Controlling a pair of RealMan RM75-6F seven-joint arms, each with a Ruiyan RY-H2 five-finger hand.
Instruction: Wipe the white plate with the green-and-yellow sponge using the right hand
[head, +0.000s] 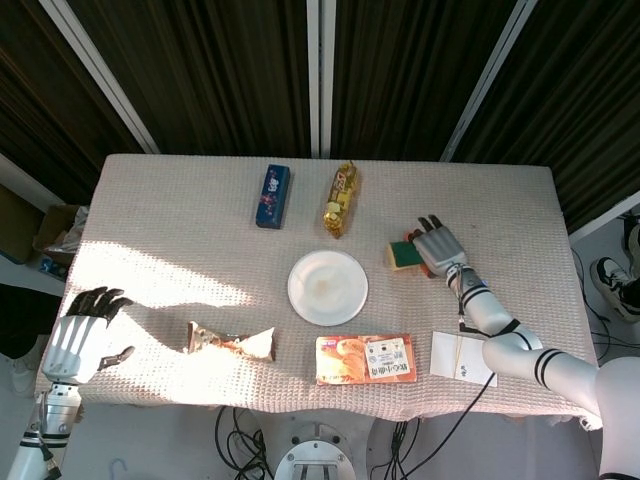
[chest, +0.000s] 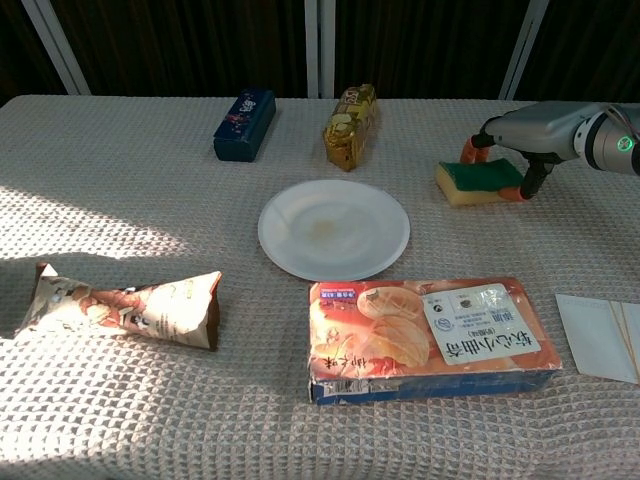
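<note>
Green-and-yellow sponge (chest: 478, 182) lies beside the white plate (chest: 334, 229); our right hand (chest: 520, 135) arches over it, fingertips touching, grip unclear. Our left hand (head: 84, 333) hangs empty, fingers apart

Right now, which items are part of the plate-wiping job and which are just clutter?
Job:
white plate
green-and-yellow sponge
right hand, over the sponge

Clutter:
blue box
yellow packet
orange box
wrapped snack
white paper
</note>
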